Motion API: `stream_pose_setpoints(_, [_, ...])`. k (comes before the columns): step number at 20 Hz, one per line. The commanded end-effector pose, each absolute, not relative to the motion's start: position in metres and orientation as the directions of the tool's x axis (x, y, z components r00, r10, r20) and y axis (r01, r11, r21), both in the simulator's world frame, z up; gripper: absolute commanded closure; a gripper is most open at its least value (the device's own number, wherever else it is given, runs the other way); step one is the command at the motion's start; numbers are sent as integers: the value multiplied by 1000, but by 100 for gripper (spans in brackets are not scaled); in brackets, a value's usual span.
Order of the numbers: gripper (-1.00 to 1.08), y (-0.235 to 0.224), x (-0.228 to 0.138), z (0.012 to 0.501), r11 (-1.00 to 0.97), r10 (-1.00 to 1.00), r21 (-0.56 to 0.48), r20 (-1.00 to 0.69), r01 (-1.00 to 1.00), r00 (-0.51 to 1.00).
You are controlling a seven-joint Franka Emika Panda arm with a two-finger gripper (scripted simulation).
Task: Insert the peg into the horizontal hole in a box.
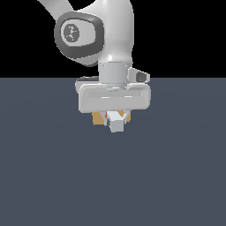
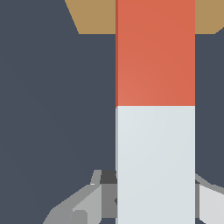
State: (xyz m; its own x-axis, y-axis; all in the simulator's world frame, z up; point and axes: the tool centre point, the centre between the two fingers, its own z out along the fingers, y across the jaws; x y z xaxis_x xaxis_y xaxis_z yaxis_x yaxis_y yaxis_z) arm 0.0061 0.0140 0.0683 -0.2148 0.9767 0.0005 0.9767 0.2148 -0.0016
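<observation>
In the wrist view the peg (image 2: 155, 109) fills the middle, its orange-red half toward the tan box (image 2: 94, 16) and its pale grey-white half between my fingers (image 2: 83, 203). My gripper (image 2: 153, 205) is shut on the pale end. The red end reaches the box, but I cannot tell if it is inside; the hole is hidden behind the peg. In the exterior view my gripper (image 1: 115, 119) hangs over the floor with the peg's pale end (image 1: 116, 125) facing the camera and the box (image 1: 98, 118) just behind it, mostly hidden by the hand.
A flat dark blue-grey floor (image 1: 53, 176) spreads all around. The white arm and its wrist joint (image 1: 79, 35) stand above the gripper.
</observation>
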Motion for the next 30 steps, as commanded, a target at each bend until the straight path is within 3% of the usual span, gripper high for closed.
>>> stream_pose_setpoints(1, [108,17,9,70,208,978,0,0,978,-208])
stream_pose_setpoints(19, [108,17,6,67,212,977,-4,0,977,-212])
stream_pose_setpoints(30, [108,83,-9,70,213,977,0,1,977,-213])
